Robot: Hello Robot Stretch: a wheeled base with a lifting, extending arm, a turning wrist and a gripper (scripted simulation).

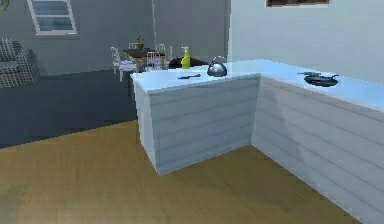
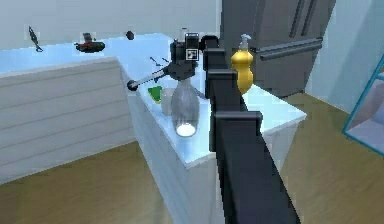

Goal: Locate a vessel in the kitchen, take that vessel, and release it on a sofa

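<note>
A home kitchen: white L-shaped counter (image 1: 200, 120), grey fridge (image 2: 275, 40), dining table (image 1: 150, 54) beyond.

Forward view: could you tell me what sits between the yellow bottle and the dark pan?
A rounded silver pot stands near the yellow bottle; the countertop from there to the dark pan is bare, in the forward view.

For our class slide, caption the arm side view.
Arm across a white kitchen counter, gripper by a clear glass vessel.
</note>
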